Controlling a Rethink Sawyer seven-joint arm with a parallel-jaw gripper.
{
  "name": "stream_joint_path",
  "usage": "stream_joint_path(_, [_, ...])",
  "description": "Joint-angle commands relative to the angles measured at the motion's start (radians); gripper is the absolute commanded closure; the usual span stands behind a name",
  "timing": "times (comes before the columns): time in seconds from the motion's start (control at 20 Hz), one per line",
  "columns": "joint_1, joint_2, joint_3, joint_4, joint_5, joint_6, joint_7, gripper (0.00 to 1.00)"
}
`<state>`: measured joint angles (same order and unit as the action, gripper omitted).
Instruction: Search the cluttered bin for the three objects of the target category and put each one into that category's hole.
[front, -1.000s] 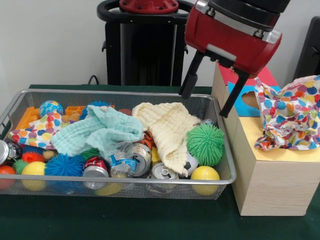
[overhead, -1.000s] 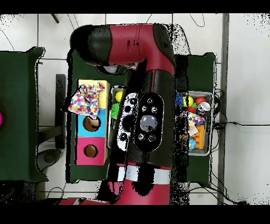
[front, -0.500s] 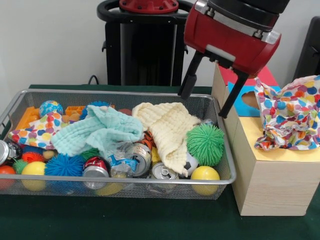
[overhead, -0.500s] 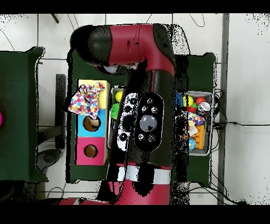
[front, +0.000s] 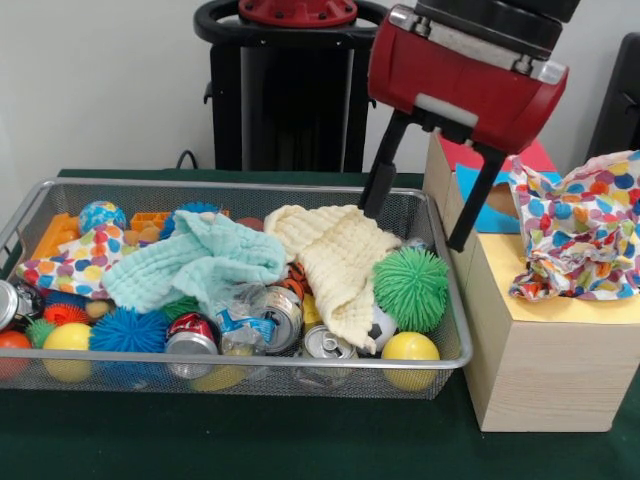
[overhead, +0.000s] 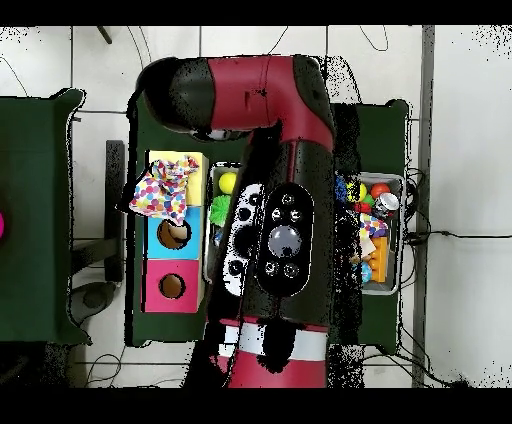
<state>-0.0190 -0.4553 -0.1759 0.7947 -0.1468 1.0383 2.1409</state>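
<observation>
My gripper hangs open with nothing between its fingers, over the right end of the wire bin, well above the cream cloth. A teal cloth lies beside the cream one, and a polka-dot cloth sits at the bin's left. Another polka-dot cloth is bunched on the yellow part of the wooden box, also seen from overhead as the cloth. In the overhead view the arm hides most of the bin and the gripper.
The bin also holds a green spiky ball, crushed cans, yellow balls and a blue spiky ball. The box shows a blue section with a hole and a pink section with a hole.
The gripper has moved a little at the same height above the cream cloth and the bin's right end, still open. Nothing in the bin has moved.
</observation>
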Motion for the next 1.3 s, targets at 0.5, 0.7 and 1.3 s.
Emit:
stream_joint_path(0.5, [-0.055,-0.05,0.141,0.235,0.055,-0.053,-0.086,0.0])
stream_joint_path(0.7, [-0.09,-0.08,0.206,0.281,0.102,-0.079,-0.143,0.0])
stream_joint_path(1.3, [-0.169,-0.128,0.353,0.36,0.121,-0.131,-0.236,0.0])
